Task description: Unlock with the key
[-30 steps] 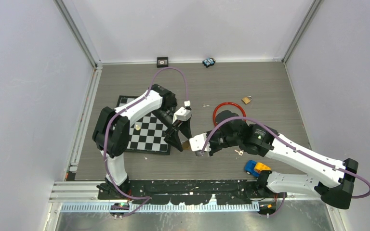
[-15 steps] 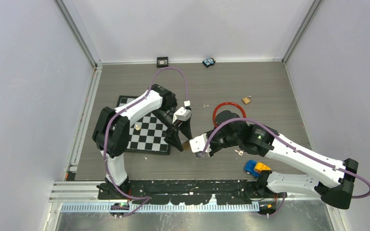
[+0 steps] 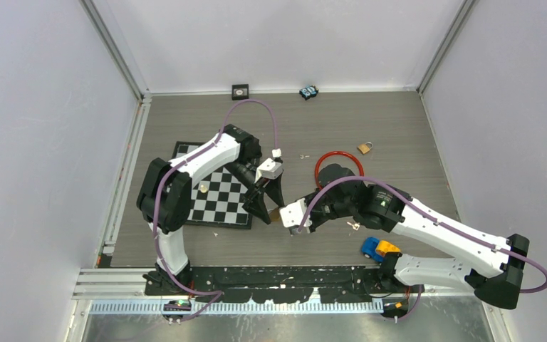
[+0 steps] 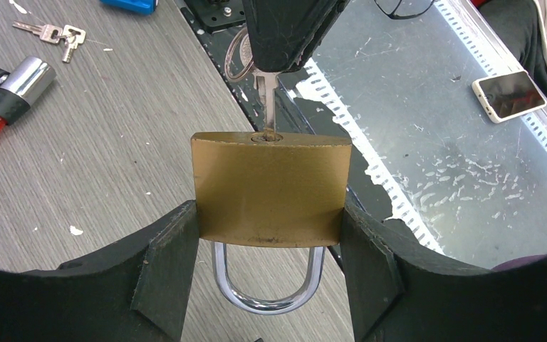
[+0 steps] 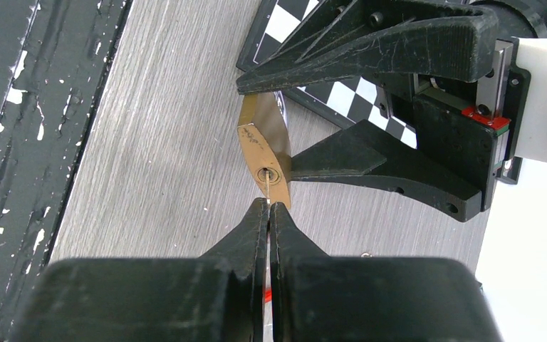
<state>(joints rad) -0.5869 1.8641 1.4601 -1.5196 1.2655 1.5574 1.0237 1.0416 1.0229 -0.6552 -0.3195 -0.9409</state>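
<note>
- A black-and-white chessboard [image 3: 217, 196] lies at the left of the grey wood-grain table [image 3: 185, 121]. One small pale piece [image 3: 202, 188] stands on it, and the left arm reaches across it.
- Just past the board's right edge, the left gripper [image 3: 262, 206] is clamped on a brass padlock [image 4: 271, 189]. One black finger [image 4: 167, 271] presses each narrow side of the body.
- The padlock's silver shackle [image 4: 267, 285] points back toward the left wrist, with both legs running up to the body. The keyhole face points toward the right arm.
- A key [image 4: 265, 100] stands in the keyhole, its blade partly in.
- The right gripper [image 5: 268, 206] has its jaws pressed together on the key's head, tip to tip with the left gripper.
- Behind the right arm lies a red cable lock [image 3: 320, 167], partly hidden by that arm. A small second padlock [image 3: 364, 147] sits beyond it.
- A loose bunch of keys [image 3: 353, 225] lies just beside the right forearm. A blue and yellow toy car [image 3: 379, 248] sits nearer the front edge.
- From overhead the held padlock is only a speck of brass between the two grippers.
- The left wrist view alone shows the shackle, a key ring [image 4: 236, 57] hanging from the key, and a phone [image 4: 509, 96] on the metal ledge past the table's front edge.
- The right wrist view alone shows the round keyhole head-on. There the blade appears as a thin line, and the key's head is hidden between the fingers.
</note>
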